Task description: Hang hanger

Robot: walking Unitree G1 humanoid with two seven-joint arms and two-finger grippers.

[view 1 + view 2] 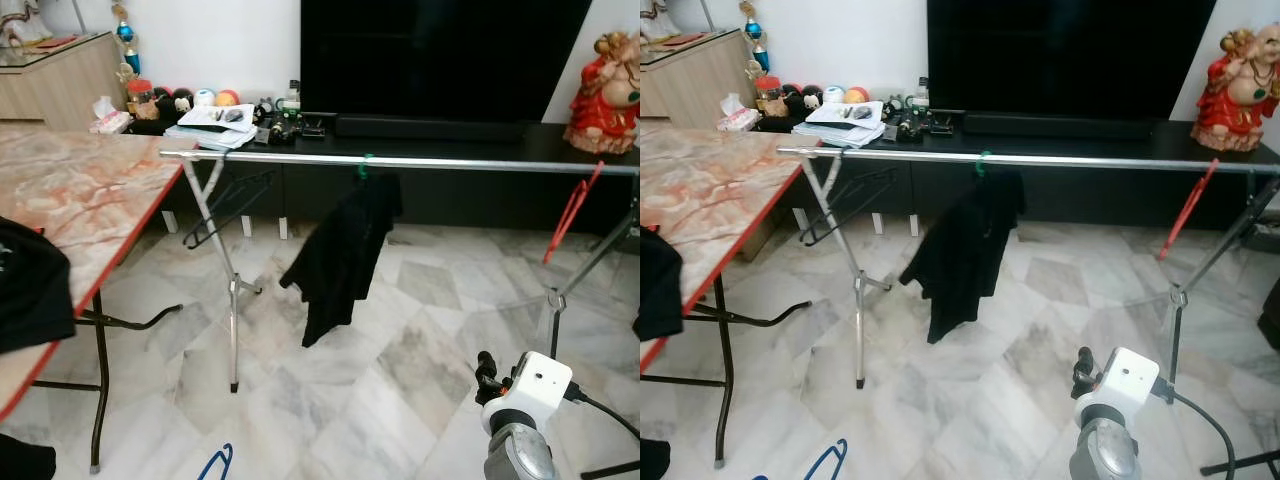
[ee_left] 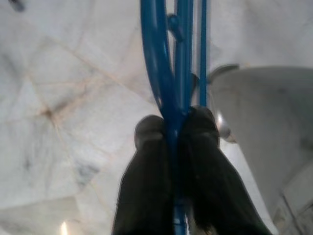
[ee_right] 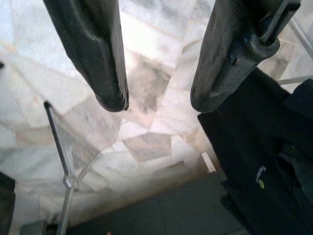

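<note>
Marble floor [image 1: 400,380] spreads under a metal drying rail [image 1: 450,162] with a black garment [image 1: 340,255]. Left gripper [image 2: 173,129], jaws clamped on the blue hanger [image 2: 168,63], holds it low. Right gripper [image 3: 159,100] hangs with jaws apart, empty.

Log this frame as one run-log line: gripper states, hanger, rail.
left gripper: shut on blue hanger, low over floor | right gripper: open, idle | rail: black garment, red hanger hung | blue hanger: not yet hung
</note>
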